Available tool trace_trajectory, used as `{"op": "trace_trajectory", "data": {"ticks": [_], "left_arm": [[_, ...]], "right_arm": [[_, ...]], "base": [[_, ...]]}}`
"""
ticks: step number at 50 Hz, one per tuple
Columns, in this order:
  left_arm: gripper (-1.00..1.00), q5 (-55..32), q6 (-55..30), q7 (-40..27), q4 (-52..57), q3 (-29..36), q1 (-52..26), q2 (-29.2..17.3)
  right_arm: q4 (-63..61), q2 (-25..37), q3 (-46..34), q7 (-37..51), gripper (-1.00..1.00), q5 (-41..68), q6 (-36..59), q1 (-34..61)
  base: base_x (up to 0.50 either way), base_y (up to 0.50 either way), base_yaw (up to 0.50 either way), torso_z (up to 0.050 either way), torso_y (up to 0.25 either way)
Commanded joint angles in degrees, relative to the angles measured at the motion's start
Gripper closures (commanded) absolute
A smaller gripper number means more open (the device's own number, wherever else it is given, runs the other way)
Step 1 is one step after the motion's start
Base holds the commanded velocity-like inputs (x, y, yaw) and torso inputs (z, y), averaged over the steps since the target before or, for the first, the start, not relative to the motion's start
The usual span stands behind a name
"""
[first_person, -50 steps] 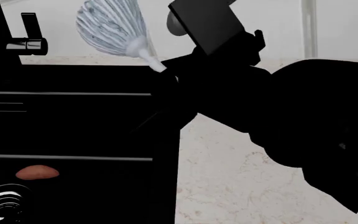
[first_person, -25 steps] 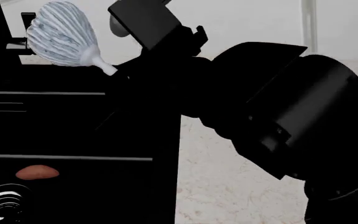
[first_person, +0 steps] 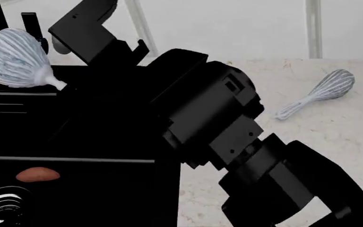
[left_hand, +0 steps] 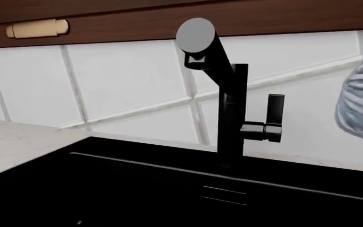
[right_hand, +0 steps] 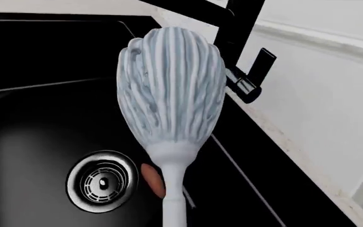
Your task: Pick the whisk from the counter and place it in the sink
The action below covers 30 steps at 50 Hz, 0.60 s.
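Right hand point(first_person: 64, 87): closed on the whisk point(first_person: 14, 57) handle, head jutting beyond it over the sink point(first_person: 74, 142).
Left hand: state cannot be told.
Drain point(right_hand: 101, 180): below whisk.

The right arm point(first_person: 219, 127) is reaching across the sink point(first_person: 81, 127), and the whisk point(first_person: 16, 59) is sticking out past it, its balloon head hanging above the sink's back edge beside the black faucet point(first_person: 30, 23). The fingers are hidden. A slimmer whisk point(first_person: 317, 94) is lying on the counter point(first_person: 332, 137) near its back edge. An orange object point(first_person: 38, 175) is lying beside the chrome drain point(first_person: 4, 204).
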Motion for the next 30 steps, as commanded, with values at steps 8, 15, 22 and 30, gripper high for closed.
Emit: {"op": "trace_trajectory", "data": {"ticks": [8, 15, 22, 30], "left_arm": [[-1.0, 0.1, 0.7, -0.2, -1.1, 0.4, -0.2, -0.1], [-1.0, 0.0, 0.7, -0.4, -1.1, 0.6, -0.3, -0.2], [-1.0, -0.3, 0.2, -0.6, -0.6, 0.4, -0.3, -0.4], [-1.0, -0.7, 0.2, -0.6, -0.4, 0.3, -0.3, -0.6]], "right_arm": [[15.0, -5.7, -16.5, 1.6, 1.0, 11.5, -13.8, 3.2], [15.0, -5.7, -23.9, 2.6, 1.0, 17.8, -15.7, 3.5], [12.3, -5.1, -27.0, 2.9, 1.0, 18.3, -14.9, 2.8], [9.3, -4.3, -30.1, 3.3, 1.0, 17.4, -12.6, 1.2]], "base": [[0.0, 0.0, 0.0, 0.0, 0.0], [0.0, 0.0, 0.0, 0.0, 0.0], [0.0, 0.0, 0.0, 0.0, 0.0], [0.0, 0.0, 0.0, 0.0, 0.0]]}}
